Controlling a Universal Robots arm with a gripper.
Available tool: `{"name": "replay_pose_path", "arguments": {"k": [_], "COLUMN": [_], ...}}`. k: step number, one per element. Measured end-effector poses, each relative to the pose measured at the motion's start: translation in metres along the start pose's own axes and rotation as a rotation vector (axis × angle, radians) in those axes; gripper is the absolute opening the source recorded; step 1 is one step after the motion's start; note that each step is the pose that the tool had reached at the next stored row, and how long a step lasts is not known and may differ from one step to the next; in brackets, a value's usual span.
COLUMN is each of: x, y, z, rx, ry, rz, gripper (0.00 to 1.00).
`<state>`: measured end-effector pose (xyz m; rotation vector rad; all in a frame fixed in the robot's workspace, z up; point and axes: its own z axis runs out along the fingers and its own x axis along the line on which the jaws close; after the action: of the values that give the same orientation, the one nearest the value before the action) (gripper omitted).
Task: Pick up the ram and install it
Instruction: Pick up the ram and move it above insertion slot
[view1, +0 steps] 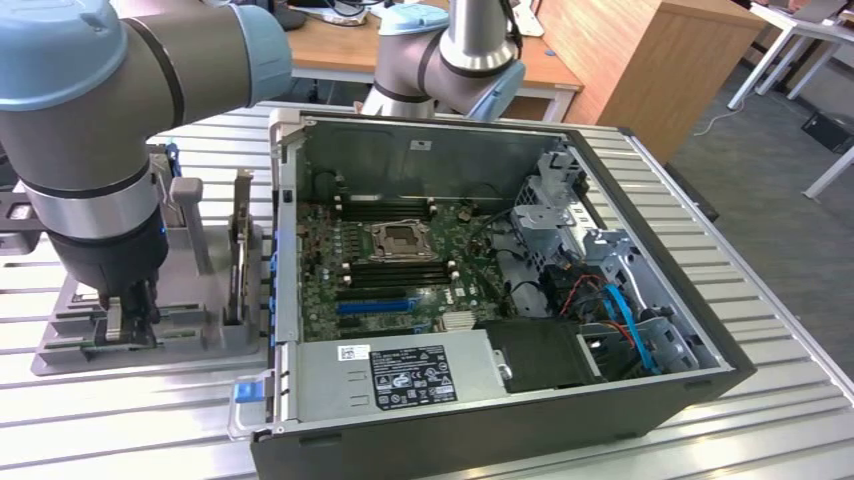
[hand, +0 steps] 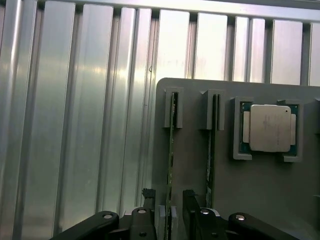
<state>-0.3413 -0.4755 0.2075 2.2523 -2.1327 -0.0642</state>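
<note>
So, early stage: jaws (view1: 123, 318) are down at the grey tray (view1: 200, 345) on the desk (view1: 134, 420), spread either side of the ram (hand: 170, 150), which stands on edge in its slot, not pinched. Further right, the computer (view1: 641, 340) lies open. Pick and install are both left.

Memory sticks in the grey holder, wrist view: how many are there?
2. The first stick stands between the fingers of the open gripper; the second stick stands in the next slot, nearer the processor. More may be hidden.
</note>
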Motion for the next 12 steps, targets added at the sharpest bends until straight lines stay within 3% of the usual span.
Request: {"name": "replay_pose_path", "arguments": {"k": [12], "x": [0.0000], "y": [-0.0001], "z": [0.0030], "rx": [0.0001], "ry": [-0.0001], "rz": [0.000], "gripper": [0.36]}}
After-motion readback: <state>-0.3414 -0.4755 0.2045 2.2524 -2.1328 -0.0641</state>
